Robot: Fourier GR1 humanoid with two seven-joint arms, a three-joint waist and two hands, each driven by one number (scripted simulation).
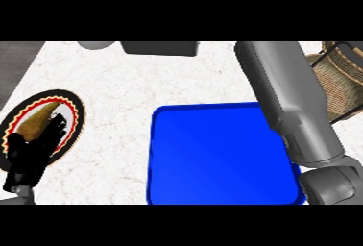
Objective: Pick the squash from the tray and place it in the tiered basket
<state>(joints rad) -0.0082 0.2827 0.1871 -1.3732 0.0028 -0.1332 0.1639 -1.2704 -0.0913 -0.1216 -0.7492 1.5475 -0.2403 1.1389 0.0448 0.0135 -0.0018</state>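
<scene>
Squash [34, 121] lies on patterned plate [71, 103] at counter's [120, 86] left edge | left hand [32, 151] over plate, fingers relaxed | right forearm [291, 101] stretches to tiered basket [339, 77], hand unseen | blue tray [220, 158] bare

right hand unseen, tiered basket [340, 81] cut off

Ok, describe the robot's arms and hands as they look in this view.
The right forearm is a long, smooth grey casing with rounded edges, ending at a bulkier grey joint housing near the view's lower right; its hand is out of sight. The left hand is black, blocky and segmented, on a small grey wrist piece.
</scene>
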